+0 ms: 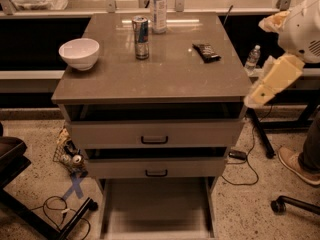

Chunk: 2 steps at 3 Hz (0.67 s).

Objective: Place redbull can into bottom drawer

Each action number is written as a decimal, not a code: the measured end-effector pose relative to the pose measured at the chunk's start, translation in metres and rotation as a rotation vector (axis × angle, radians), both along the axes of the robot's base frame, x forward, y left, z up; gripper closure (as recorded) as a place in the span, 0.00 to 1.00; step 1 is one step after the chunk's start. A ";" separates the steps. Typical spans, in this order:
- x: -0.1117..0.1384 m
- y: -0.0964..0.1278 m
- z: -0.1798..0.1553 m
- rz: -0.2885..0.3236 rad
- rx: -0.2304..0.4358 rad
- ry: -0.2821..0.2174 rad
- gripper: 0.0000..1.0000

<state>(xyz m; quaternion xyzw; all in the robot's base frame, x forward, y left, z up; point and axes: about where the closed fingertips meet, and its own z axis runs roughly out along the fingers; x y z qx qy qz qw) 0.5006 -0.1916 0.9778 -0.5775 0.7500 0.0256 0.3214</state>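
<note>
The redbull can [141,37] stands upright at the back middle of the brown cabinet top [150,79], just in front of a clear plastic bottle [158,8]. The bottom drawer [157,209] is pulled out at floor level, and its pale floor is bare. My gripper [257,95] is at the end of the cream arm at the right edge. It hangs beside the cabinet's right front corner, well to the right of the can and touching nothing.
A white bowl [79,53] sits on the left of the top and a flat black object [206,52] on the right. Two grey drawers with black handles [154,139] are slightly open. Cables and clutter [70,156] lie at the left, a shoe [297,165] and chair base [295,204] at the right.
</note>
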 end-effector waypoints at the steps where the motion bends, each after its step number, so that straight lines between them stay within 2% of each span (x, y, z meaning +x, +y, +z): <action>1: 0.053 0.023 -0.002 0.005 0.259 -0.097 0.00; 2: 0.110 0.050 0.014 -0.042 0.530 -0.220 0.00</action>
